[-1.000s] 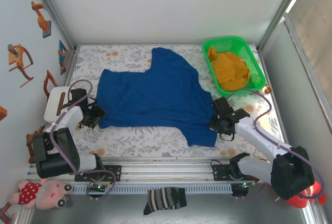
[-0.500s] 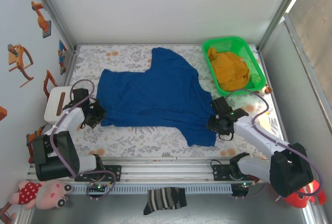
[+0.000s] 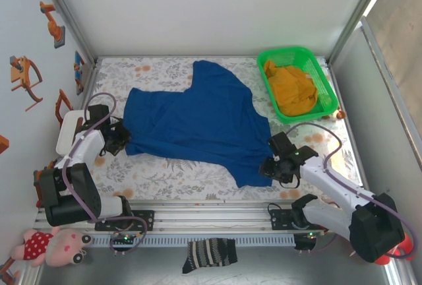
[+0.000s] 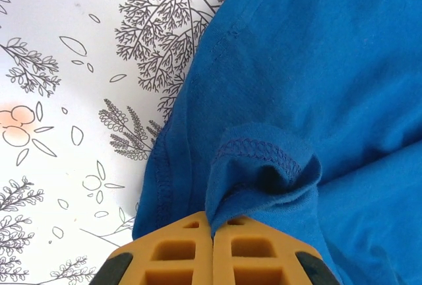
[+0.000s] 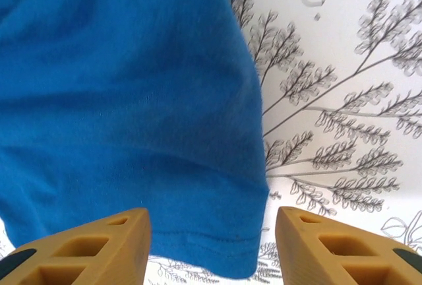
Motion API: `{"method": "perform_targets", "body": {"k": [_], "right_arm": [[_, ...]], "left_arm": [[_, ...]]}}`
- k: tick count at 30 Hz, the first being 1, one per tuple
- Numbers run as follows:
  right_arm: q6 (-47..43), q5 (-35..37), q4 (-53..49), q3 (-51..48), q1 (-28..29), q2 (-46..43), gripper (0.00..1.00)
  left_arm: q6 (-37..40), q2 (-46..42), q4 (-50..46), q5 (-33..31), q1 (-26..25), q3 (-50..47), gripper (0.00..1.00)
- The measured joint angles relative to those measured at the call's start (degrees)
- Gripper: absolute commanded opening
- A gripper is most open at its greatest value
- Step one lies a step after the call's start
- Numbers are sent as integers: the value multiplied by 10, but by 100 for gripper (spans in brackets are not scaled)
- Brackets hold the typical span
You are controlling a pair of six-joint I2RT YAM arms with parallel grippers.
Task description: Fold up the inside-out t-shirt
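Royal-blue cloth: the inside-out t-shirt [image 3: 198,123] is laid mostly flat on the floral table cover [image 3: 178,176], just left of the green basket [image 3: 310,54]. One lobe is pushed up level with the basket's far end, and another is trailed toward the arm bases, nearer than the basket's near end. Overlock stitching is exposed along a hem in the left wrist view, as would be expected of a shirt worn side in.

- Left gripper [image 4: 212,222]: found at the shirt's edge farthest from the basket. The jaws are pressed together, and a raised pucker of hem is pinched between them. The edge is judged to be held so that it can be lifted and drawn away from the arm bases.
- Right gripper [image 5: 212,232]: found at the trailing lobe, nearer the arm bases than the basket. The fingers are spread well apart, and nothing is clamped. The hemmed end of the lobe is seen lying flat on the cover between them. It is judged that this end is either being lined up for a pinch or has been let go; which of the two cannot be told.
- Mustard-yellow garment [image 3: 293,90]: heaped inside the basket, apart from the shirt, and taken to be no part of the job.

Stage is judged to be early: no fold line is made out and the cloth is one loose layer with shallow wrinkles. A matched grip on the basket side would be wanted before any lift, or the cloth may be dragged askew.
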Motion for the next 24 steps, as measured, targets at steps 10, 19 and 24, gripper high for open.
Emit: {"method": "perform_targets", "body": {"k": [10,19,24], "right_arm": [[24,-14,16,1,79,89,49],[36,-3,28,34,103,116,0],[-8,19,-28,210,59,93,0]], "left_arm": [[0,-1,-4,1,7,4,0],[1,-3,-14,19,11,8,0],[4,-2,-43,71,21,85,0]]}}
